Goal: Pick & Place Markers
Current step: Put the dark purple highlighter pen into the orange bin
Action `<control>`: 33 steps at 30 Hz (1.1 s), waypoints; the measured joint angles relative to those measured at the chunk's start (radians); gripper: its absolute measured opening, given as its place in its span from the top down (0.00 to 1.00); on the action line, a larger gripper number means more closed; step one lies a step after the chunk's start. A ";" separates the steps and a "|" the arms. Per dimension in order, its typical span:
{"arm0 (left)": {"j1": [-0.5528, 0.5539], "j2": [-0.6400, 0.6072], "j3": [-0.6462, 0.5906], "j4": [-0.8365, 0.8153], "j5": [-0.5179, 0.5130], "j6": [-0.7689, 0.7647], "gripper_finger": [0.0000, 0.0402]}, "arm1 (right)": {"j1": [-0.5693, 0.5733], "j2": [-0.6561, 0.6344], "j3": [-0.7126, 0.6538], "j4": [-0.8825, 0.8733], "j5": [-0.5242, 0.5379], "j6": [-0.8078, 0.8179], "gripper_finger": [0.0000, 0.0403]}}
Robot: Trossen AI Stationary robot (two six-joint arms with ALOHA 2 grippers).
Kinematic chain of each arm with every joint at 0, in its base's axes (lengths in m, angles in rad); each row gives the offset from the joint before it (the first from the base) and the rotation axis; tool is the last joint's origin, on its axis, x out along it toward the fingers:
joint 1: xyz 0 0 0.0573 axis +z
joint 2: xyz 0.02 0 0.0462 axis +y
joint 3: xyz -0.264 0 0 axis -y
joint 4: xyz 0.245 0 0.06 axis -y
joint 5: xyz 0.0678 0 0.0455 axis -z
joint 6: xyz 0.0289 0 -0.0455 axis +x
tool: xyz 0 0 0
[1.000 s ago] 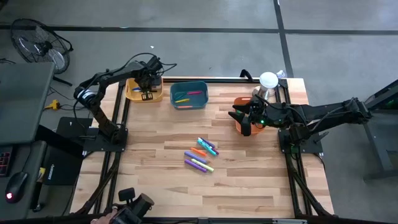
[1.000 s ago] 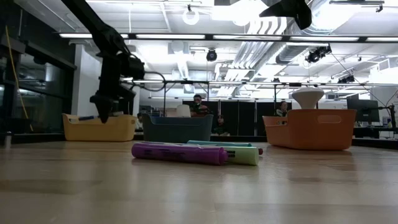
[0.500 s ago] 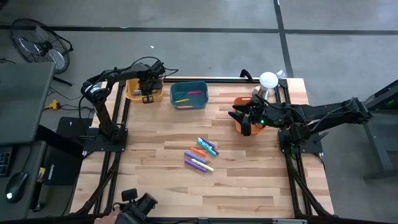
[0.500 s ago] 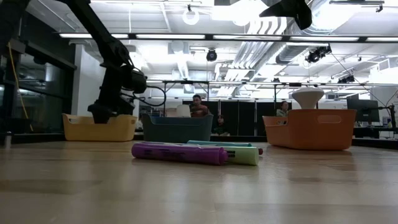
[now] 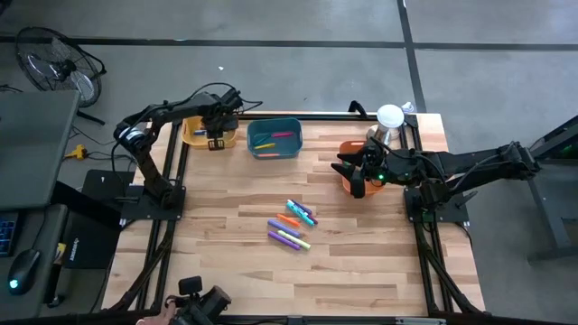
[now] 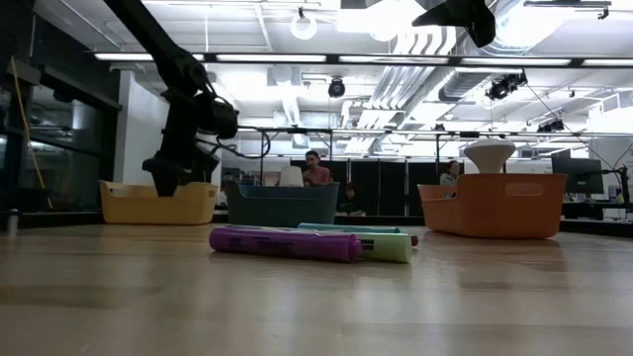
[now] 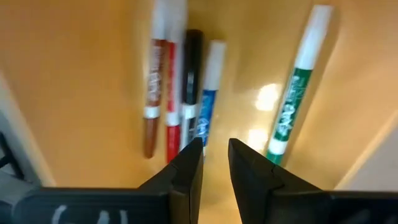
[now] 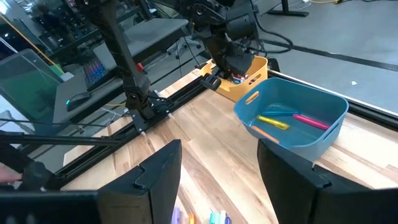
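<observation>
At the table's (image 5: pixel 361 271) far left corner the left gripper (image 5: pixel 215 137) hangs over the yellow bin (image 5: pixel 195 131), its fingers a narrow gap apart and holding nothing; below it on the bin floor lie brown, red, black, blue and green markers (image 7: pixel 186 93), so this looks like a drop-off point for one sort of pen; beside it along the far edge the blue bin (image 5: pixel 275 138) holds yellow and pink ones; near the table's middle the loose markers (image 5: pixel 291 226) lie clustered, not yet sorted; toward the right edge the right gripper (image 5: pixel 357 173) waits by the orange bin (image 5: pixel 348 149), fingers wide and empty, probably ready for its turn.
</observation>
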 joint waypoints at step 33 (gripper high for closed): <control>-0.430 -0.490 0.000 -0.125 0.425 -0.245 0.82 | 0.000 0.065 0.001 -0.073 -0.106 -0.011 0.50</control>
